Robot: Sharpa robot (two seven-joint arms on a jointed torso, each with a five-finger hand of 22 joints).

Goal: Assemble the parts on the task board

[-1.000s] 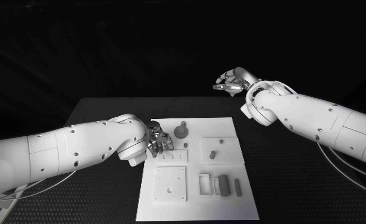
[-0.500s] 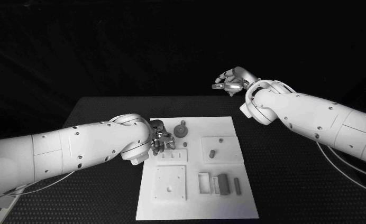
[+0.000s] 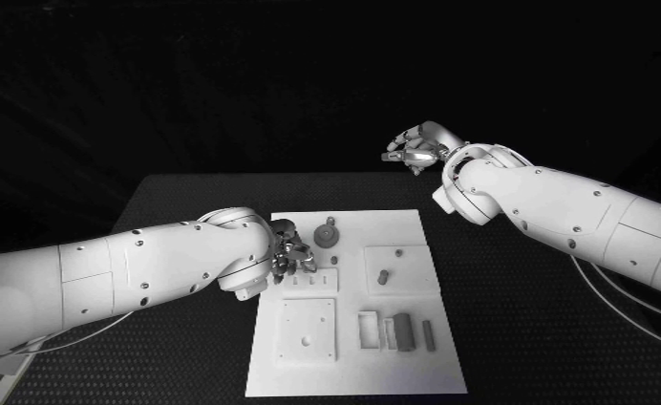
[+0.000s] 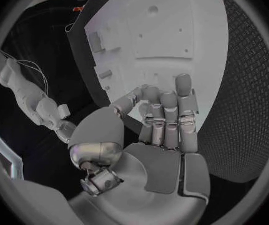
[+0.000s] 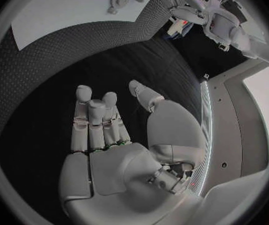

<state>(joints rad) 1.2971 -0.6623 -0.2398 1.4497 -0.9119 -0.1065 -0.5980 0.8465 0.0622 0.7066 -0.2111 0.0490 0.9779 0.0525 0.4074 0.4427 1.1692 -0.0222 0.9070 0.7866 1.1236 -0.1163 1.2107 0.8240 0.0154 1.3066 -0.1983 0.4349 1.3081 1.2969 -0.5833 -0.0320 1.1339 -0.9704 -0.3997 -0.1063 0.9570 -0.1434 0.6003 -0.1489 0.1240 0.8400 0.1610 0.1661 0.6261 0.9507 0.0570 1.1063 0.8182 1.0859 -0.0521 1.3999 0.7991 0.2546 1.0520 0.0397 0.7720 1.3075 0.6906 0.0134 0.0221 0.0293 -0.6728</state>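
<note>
Head view: task board, a white plate, lies in the middle of the black table. Small grey parts sit on it. A round part with a stub lies near the board's far edge. A short peg rests on a raised square panel on the board's right half. Two upright blocks and a slim bar stand side by side toward the board's near right, next to a rectangular frame. A square panel with small holes takes up the board's near left.

Left hand hangs over the board's left edge, just beside the round part. In the left wrist view the same hand has its fingers curled toward the thumb above the white board, thumb tip against the index fingertip. Closed, most likely holding a small part.

Right hand is raised well apart from the board, beyond its far right corner, past the table's far edge. In the right wrist view that hand is part open, fingers half curled, palm bare, against the dark space past the table's edge. Released.
</note>
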